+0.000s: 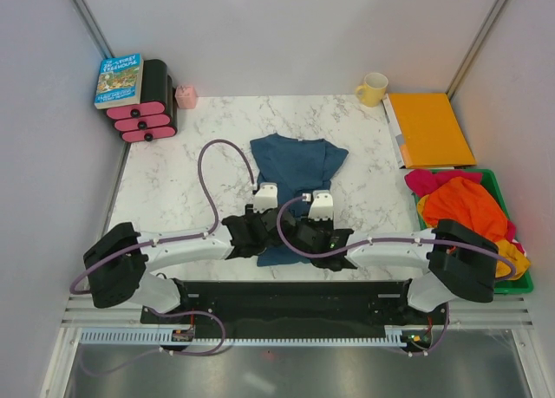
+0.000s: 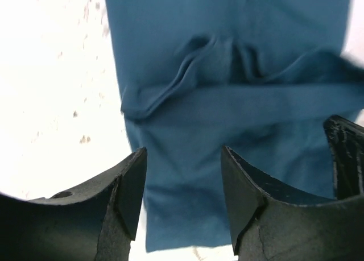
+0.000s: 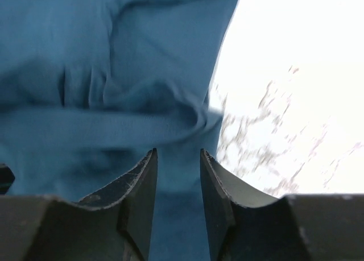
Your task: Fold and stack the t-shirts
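Note:
A dusty teal-blue t-shirt (image 1: pixel 293 166) lies on the marble table, its near part folded over on itself into a band (image 2: pixel 239 102) (image 3: pixel 114 127). My left gripper (image 1: pixel 264 192) hangs over the shirt's near left part, jaws open with only cloth showing below them (image 2: pixel 183 153). My right gripper (image 1: pixel 321 199) hovers over the near right part, jaws apart and empty (image 3: pixel 177 154). Orange, magenta-pink and yellow t-shirts (image 1: pixel 464 205) are heaped in a green bin (image 1: pixel 512 281) at the right.
An orange folder (image 1: pixel 429 127) and a yellow mug (image 1: pixel 373 88) sit at the back right. At the back left are a book (image 1: pixel 119 80) on a black and pink rack (image 1: pixel 149 112), and a small pink object (image 1: pixel 186 95). Purple cables (image 1: pixel 217 164) arc above the arms.

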You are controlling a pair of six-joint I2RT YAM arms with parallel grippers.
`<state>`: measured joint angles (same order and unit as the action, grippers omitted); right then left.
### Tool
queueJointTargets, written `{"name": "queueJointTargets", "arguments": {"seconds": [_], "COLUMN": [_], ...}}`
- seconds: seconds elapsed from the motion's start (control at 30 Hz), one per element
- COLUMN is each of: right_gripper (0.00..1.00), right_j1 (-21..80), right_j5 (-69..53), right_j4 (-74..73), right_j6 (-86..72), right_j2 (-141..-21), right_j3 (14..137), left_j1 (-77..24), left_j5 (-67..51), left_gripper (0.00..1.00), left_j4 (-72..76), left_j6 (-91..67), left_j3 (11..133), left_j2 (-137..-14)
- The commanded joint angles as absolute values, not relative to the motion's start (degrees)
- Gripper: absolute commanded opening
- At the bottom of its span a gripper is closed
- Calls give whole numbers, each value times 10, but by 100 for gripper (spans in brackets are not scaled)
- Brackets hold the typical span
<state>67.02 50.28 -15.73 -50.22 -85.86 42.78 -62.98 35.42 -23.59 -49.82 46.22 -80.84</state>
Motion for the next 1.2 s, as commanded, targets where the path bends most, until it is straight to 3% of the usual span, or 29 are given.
{"name": "queueJointTargets", "arguments": {"seconds": [0.0, 0.57, 0.83, 1.17], "right_gripper": [42, 35, 33, 42], "right_j1": [636, 502, 482, 484], "right_j5": [533, 468, 464, 445], "right_j4": [-150, -73, -69, -31], "right_j6": [-432, -314, -337, -298], "right_j2": [-852, -971, -977, -823], "right_j3": [475, 579, 540, 492], "left_j1": [-619, -492, -482, -488], "left_j5": [384, 315, 314, 372], "left_gripper": [61, 59, 59, 65], "left_j4": [-198, -117, -118, -69], "left_j6": [-447, -389, -372, -381], "left_j3": [492, 556, 625, 528], "left_j2": [-825, -923, -1003, -821]}}
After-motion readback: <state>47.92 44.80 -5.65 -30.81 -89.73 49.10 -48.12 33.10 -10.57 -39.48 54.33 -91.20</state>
